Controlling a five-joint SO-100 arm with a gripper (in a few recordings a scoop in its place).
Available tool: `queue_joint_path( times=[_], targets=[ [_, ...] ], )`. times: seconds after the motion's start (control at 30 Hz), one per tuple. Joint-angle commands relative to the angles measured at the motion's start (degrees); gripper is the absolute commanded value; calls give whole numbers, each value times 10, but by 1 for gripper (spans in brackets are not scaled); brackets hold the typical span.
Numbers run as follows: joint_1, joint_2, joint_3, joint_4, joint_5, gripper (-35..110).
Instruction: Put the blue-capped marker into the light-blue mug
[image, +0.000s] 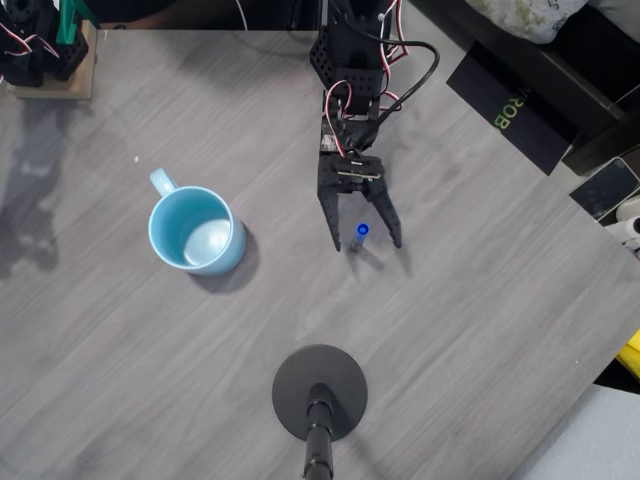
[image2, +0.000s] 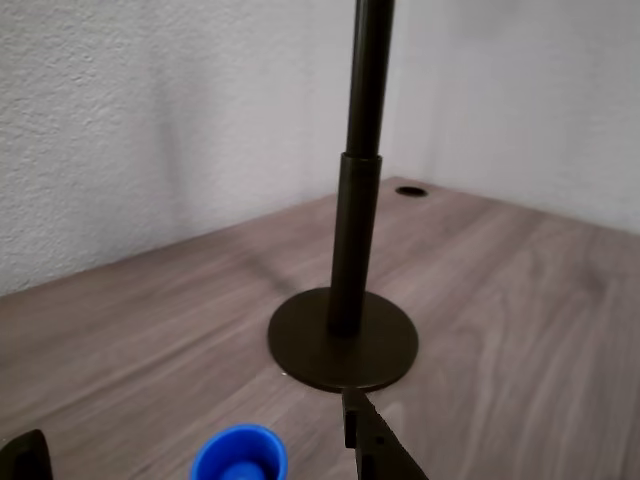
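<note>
1. Wrist view, nearest: the blue-capped marker (image2: 239, 455) shows as a round blue cap at the bottom edge, cut off below, barrel hidden. It stands upright between the two fingers; one finger (image2: 375, 440) rises just right of it, the other is a dark corner at the lower left.
2. Jaws stand spread apart with the cap between them. Neither finger touches the marker.
3. Overhead view: gripper (image: 361, 238) sits a little above the table's centre, fingers pointing toward the near edge; the marker (image: 360, 232) is an end-on blue dot between the tips, a short length of dark barrel showing just below it.
4. Beyond the fingers, a black stand (image2: 343, 340) with a round base and upright pole; the pole's top is cut off in the wrist view. In the overhead view its base (image: 320, 392) sits by the near edge.
5. The light-blue mug (image: 195, 230) stands upright at the table's left-centre, handle toward the far left corner, well apart from the gripper. Bare wood-grain table (image: 480, 330) lies between them.
6. Far edge: the arm's base; a wooden block with dark parts at the far left corner, partly cut off.
</note>
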Motion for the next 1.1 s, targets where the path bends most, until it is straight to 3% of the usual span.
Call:
queue_joint_path(
  times=[0.0,0.23,0.57,0.63,0.73,0.77,1.07],
  targets=[
    [-3,-64,1,-62,-55,44],
    [-11,-219,-17,-201,-64,44],
    [-22,-277,-38,-232,-65,42],
    [-24,-286,-39,-237,-65,37],
    [-27,-306,-45,-256,-66,5],
    [-28,-316,-50,-258,-72,1],
    [-27,-412,-99,-319,-84,0]
  ],
)
